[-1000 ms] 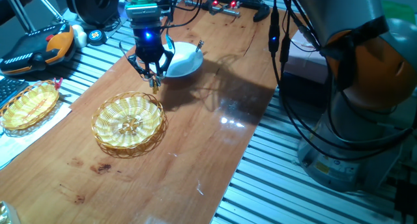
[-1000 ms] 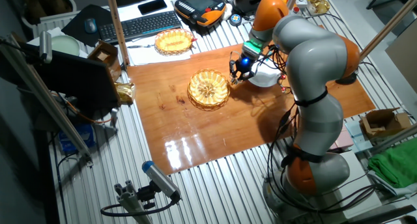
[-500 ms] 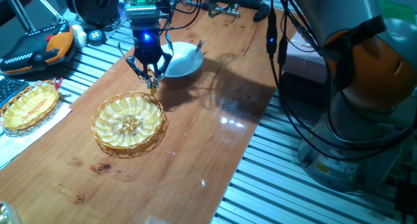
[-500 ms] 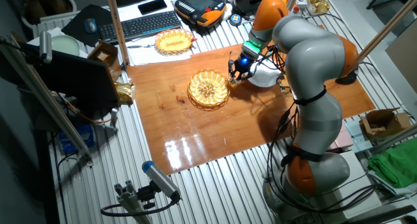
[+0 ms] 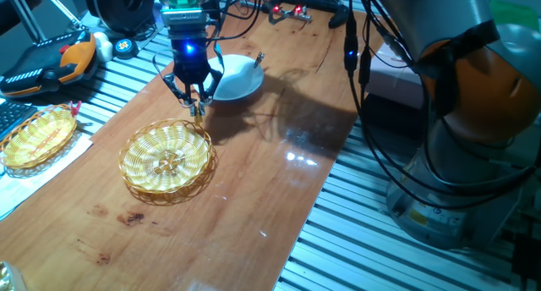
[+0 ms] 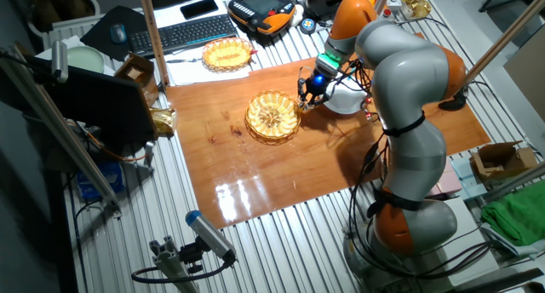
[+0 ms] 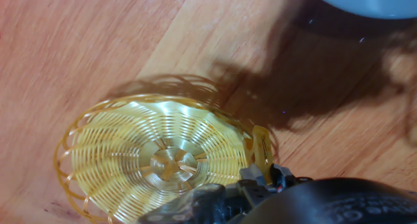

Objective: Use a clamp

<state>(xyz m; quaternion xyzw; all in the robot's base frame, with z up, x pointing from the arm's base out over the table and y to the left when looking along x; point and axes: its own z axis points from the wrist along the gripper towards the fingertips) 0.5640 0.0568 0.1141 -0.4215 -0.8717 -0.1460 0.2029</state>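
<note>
Hand view: the gripper [image 7: 260, 175] pinches a small yellowish clamp [image 7: 260, 149], held above the wooden table [image 7: 98, 42] over the near rim of the round wicker basket [image 7: 156, 159]. Beyond them sits a white bowl [image 5: 232, 78].

Round basket [image 5: 166, 160] on the wooden table [image 5: 254, 198], bowl [image 5: 235, 78] behind it, gripper [image 5: 195, 104] between them, apparently holding the clamp [image 7: 260, 151] at basket's rim.
</note>
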